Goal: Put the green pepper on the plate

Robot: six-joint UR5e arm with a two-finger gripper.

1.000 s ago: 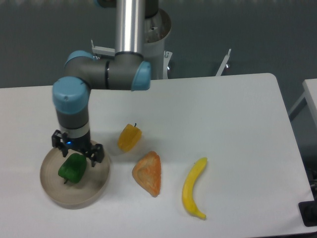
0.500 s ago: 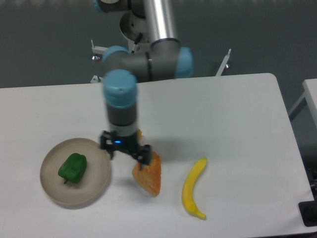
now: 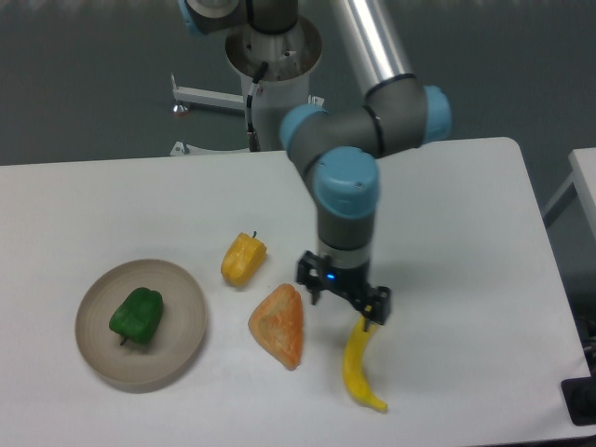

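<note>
The green pepper (image 3: 137, 315) lies inside the beige plate (image 3: 183, 345) at the front left of the table. My gripper (image 3: 343, 300) is far to the right of the plate, hanging over the top end of a banana. Its fingers are spread open and hold nothing.
A yellow pepper (image 3: 243, 259) lies right of the plate. An orange wedge-shaped food piece (image 3: 278, 326) lies in front of it. A yellow banana (image 3: 359, 365) lies under and in front of the gripper. The arm's base (image 3: 277, 74) stands at the table's back edge.
The gripper has left the plate and swung right across the table, from above the plate, past the orange piece, to over the banana. The green pepper stays on the plate.
</note>
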